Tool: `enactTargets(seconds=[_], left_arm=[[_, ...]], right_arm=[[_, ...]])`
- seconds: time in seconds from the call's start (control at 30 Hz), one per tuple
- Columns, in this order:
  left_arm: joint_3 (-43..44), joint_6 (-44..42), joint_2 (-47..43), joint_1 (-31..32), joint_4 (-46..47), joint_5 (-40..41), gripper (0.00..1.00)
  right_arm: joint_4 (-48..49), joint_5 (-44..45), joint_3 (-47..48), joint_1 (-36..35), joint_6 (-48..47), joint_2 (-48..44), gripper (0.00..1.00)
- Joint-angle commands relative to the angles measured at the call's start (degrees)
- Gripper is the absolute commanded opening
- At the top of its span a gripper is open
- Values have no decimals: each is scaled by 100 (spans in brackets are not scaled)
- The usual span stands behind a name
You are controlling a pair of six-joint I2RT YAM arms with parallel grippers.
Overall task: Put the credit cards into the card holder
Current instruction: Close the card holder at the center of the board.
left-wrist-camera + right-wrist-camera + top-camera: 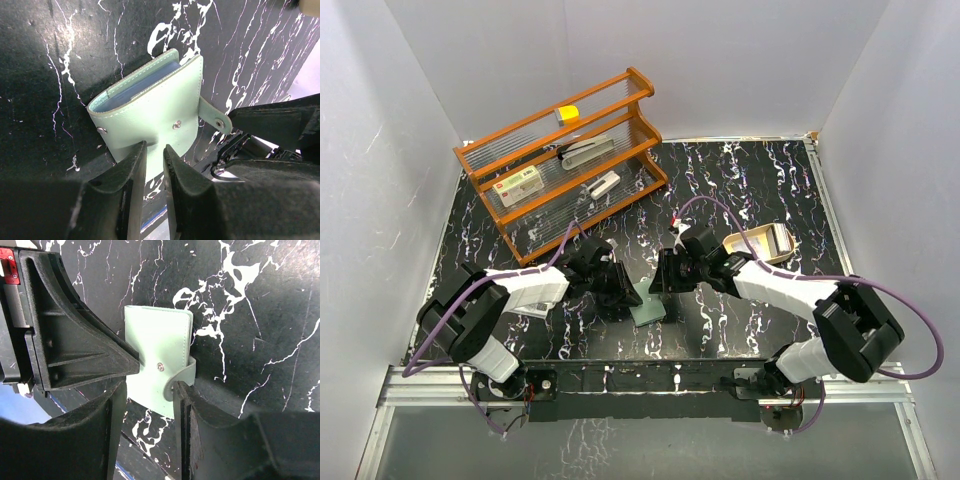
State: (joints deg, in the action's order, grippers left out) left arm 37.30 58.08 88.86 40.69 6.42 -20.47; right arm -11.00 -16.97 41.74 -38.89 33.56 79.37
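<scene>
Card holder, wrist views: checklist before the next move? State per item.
1. The card holder lies on the table between both grippers: ok.
2. Its snap strap is unfastened: ok.
3. Holder opened to its pockets: not ok, it lies shut and only a blue-grey edge shows.
4. The left gripper has a grip on the holder's edge: not ok, fingers nearly together with nothing between them.
5. The right gripper is open, astride the strap: ok.
6. Card in either gripper: not ok, none seen.
</scene>
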Motion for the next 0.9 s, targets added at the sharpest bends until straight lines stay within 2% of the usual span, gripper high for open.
enactTargets(seconds=[0.0, 0.23, 0.33, 0.53, 0.73, 0.87], left_arm=[[12, -105, 108, 26, -299, 122, 20], [116, -67, -112, 27, -506, 166, 20], [261, -52, -325, 27, -772, 285, 25], [369, 35, -591, 18, -863, 412, 27], [580, -30, -364, 12, -565, 229, 25], [762, -200, 98, 15, -484, -11, 22]], right_arm=[[511, -172, -58, -8, 192, 69, 40], [517, -213, -61, -5, 254, 111, 39], [446, -135, -47, -6, 248, 43, 39], [281, 2, -72, -6, 202, -80, 39], [256, 40, -168, 7, 225, -192, 39], [290, 19, -224, 5, 260, -220, 39]])
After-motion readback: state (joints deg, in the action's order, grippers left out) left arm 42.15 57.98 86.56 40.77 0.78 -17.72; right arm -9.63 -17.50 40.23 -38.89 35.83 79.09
